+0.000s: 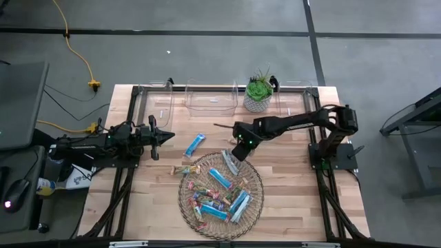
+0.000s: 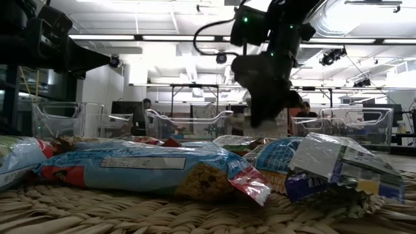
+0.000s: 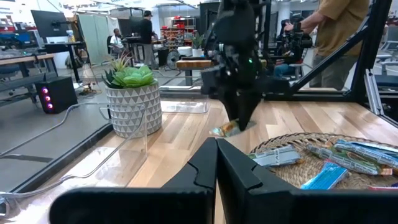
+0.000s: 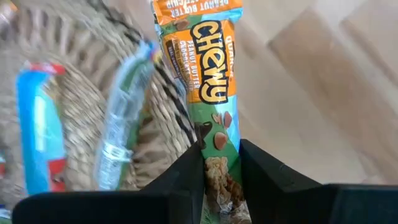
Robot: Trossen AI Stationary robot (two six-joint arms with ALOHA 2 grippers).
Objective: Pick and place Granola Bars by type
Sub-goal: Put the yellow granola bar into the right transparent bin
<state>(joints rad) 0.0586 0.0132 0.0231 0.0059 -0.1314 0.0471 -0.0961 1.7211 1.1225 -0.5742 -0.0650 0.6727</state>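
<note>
Clamped between the right gripper (image 4: 221, 180) fingers, an orange-green granola bar (image 4: 208, 87) is leaving the basket (image 1: 256, 184), needing carrying to its bin.

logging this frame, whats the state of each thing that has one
right tool: shut on the Chewy bar, above the basket's rim
Chewy bar: gripped at one end, hanging out past the fingers
left tool: shut, empty, waiting over the table's left side
basket: holding many bars
blue bar: lying flat on the table, outside the basket
clear bins: empty
</note>
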